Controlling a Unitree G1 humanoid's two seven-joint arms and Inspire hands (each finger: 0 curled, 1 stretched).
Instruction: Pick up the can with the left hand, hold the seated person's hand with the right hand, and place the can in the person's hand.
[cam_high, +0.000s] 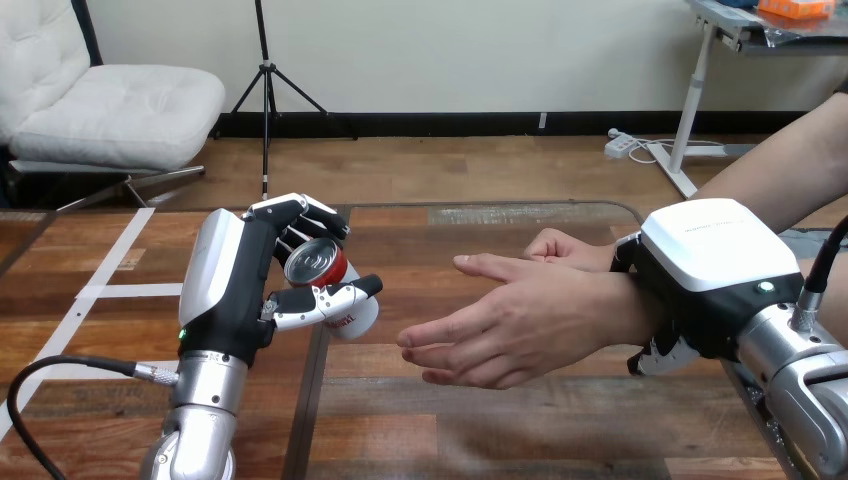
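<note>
My left hand (232, 290) is raised over the table's left part and shut on a red and white can (316, 263). The can lies tilted, its silver top facing me, with fingers over it and the thumb (335, 296) across its front. To its right, a short gap away, the person's hand (510, 320) reaches in from the right, held open with its fingers pointing toward the can. My right hand (708, 255) sits at that hand's wrist, with fingers above the wrist and the thumb showing beneath it, curled round.
The person's other hand (565, 248) rests just behind the open one, near my right hand. The wooden table (480, 420) spreads under both arms, with white tape lines (110, 262) at the left.
</note>
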